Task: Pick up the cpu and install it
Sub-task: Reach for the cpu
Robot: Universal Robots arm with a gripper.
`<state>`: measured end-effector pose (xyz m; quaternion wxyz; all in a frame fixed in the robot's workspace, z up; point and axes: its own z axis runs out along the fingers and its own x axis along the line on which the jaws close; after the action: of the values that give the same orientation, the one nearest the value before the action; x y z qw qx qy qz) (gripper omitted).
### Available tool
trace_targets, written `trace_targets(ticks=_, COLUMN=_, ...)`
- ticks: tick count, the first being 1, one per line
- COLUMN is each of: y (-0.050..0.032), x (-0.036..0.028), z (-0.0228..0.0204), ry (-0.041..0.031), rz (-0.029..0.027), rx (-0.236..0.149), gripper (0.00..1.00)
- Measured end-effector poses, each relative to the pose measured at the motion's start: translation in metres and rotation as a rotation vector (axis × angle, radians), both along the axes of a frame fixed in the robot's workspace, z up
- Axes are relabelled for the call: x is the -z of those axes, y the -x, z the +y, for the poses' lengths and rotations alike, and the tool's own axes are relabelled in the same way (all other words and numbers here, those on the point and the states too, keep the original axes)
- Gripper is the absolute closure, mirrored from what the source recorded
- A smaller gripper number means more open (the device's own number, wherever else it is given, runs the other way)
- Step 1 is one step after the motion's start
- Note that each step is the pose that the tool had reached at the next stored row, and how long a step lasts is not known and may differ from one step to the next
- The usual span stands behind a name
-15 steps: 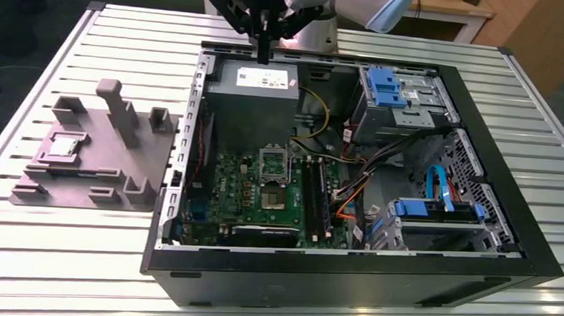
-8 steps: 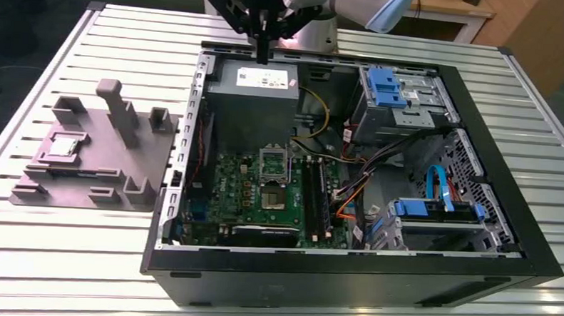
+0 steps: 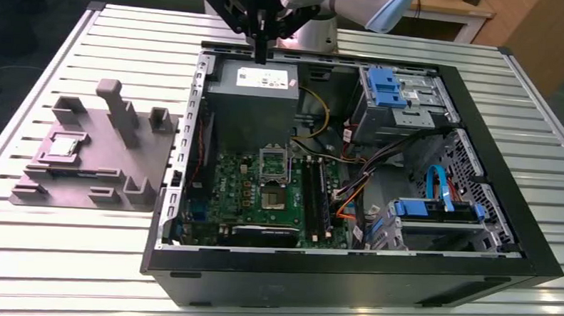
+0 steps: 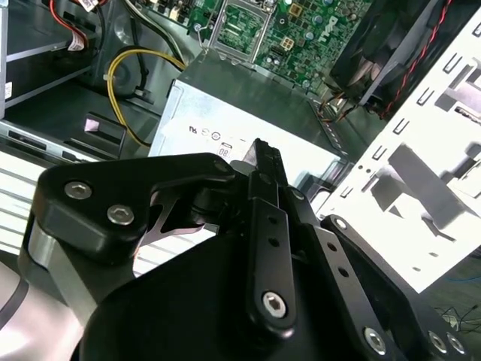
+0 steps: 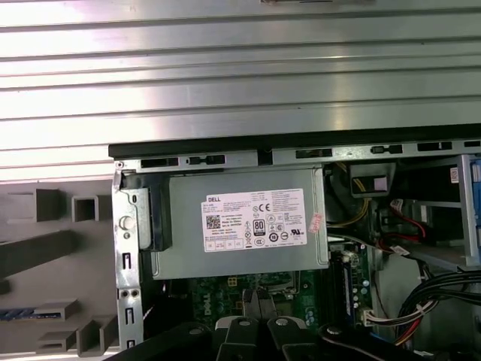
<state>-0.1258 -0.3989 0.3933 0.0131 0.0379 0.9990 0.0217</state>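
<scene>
The cpu (image 3: 63,146), a small square chip with a silvery top, lies in a recess of the grey moulded plate (image 3: 91,175), on the exterior view's left of the open computer case. The silver-framed socket (image 3: 277,190) sits on the green motherboard inside the case and also appears in the second wrist view (image 4: 239,22). My gripper (image 3: 261,55) hangs over the far edge of the case, above the grey power supply box (image 3: 254,92). It is far from the cpu. Its black fingers (image 4: 264,162) are pressed together with nothing between them, and the first wrist view shows the gripper (image 5: 255,302) the same way.
The open case (image 3: 507,232) holds blue drive brackets (image 3: 385,87), cable bundles (image 3: 396,156), and a yellow cable (image 4: 120,68) beside the power supply. One tall post rises from the moulded plate. All of it rests on a slatted metal table (image 3: 68,263).
</scene>
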Motion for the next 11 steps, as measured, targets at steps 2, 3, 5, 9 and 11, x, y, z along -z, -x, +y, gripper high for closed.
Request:
trace_targets(ticks=2, y=0.0004, x=0.0, z=0.0, ry=0.0, rz=0.0, rx=0.0, gripper=0.9)
trace_targets(ticks=3, y=0.0016, x=0.0, z=0.0, ry=0.0, rz=0.0, rx=0.0, gripper=0.9)
trace_targets(ticks=5, y=0.0029, x=0.0, z=0.0, ry=0.0, rz=0.0, rx=0.0, gripper=0.9)
trace_targets(ticks=9, y=0.0039, x=0.0, z=0.0, ry=0.0, rz=0.0, rx=0.0, gripper=0.9)
trace_targets(ticks=11, y=0.0045, x=0.0, z=0.0, ry=-0.0001, rz=0.0, rx=0.0, gripper=0.9)
